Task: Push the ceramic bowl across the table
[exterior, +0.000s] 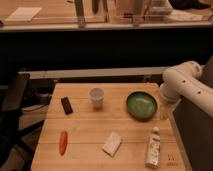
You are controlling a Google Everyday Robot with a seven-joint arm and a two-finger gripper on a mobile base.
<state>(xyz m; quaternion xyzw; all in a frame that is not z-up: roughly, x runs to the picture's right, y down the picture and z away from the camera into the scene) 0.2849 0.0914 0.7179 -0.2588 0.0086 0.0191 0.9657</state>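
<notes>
The green ceramic bowl [141,105] sits on the light wooden table [90,130] toward its right side, upright and empty. My white arm comes in from the right, and my gripper [164,111] hangs at the table's right edge, just right of the bowl. A small whitish cup [96,97] stands left of the bowl.
A black rectangular object [66,105] lies at the left, an orange-red carrot-like item [63,142] at front left, a white sponge-like block [112,144] at front middle, and a bottle [153,146] lying at front right. A dark chair [15,95] stands left of the table.
</notes>
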